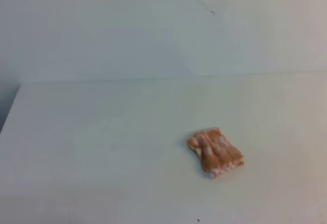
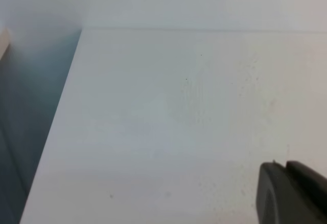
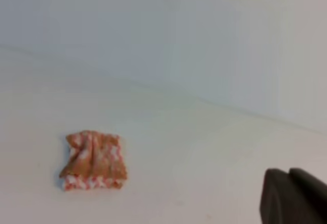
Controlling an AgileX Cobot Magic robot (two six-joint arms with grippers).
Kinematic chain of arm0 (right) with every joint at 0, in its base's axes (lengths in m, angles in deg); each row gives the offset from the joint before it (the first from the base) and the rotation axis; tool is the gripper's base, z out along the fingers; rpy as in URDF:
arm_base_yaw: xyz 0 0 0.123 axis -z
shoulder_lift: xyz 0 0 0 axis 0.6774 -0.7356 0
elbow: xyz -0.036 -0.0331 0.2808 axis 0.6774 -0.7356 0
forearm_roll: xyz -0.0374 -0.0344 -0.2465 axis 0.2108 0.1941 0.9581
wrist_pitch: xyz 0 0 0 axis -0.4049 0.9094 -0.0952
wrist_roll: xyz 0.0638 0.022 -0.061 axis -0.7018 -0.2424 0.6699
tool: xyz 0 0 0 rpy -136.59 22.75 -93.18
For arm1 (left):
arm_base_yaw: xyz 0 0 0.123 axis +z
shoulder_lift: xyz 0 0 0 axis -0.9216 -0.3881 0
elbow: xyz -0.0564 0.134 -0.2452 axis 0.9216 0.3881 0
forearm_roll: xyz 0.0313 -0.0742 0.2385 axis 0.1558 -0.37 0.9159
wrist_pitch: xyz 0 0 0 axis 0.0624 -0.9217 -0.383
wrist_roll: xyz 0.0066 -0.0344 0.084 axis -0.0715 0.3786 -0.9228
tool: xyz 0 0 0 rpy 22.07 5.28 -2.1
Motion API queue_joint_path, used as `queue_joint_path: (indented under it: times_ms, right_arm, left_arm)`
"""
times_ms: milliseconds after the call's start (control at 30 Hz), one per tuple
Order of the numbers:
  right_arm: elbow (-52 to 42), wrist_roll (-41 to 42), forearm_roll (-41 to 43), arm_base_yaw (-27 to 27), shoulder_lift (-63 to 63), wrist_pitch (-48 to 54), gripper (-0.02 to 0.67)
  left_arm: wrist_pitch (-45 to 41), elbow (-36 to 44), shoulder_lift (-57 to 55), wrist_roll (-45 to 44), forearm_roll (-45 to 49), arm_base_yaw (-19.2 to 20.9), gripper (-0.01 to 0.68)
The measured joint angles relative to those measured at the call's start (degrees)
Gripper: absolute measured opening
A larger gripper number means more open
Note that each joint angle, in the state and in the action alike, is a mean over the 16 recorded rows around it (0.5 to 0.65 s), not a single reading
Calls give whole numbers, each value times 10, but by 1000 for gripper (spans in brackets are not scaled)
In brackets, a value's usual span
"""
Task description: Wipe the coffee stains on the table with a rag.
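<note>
Rag lies crumpled and alone on the white table, right of the middle in the high view, its top stained brown. In the right wrist view it sits well left of the right gripper, whose dark fingers are closed together on nothing. The left gripper shows only two dark tips side by side over bare tabletop; whether they are parted I cannot tell.
</note>
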Motion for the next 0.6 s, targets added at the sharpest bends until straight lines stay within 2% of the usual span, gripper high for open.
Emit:
queue_joint_path:
  times_ms: [233, 600]
  right_arm:
    - [-32, -30, -21, 0, 68, -1, -3]
    - [-53, -34, -51, 0, 84, 6, -2]
  left_arm:
    - [0, 0, 0, 0, 0, 0, -1]
    - [0, 0, 0, 0, 0, 0, -1]
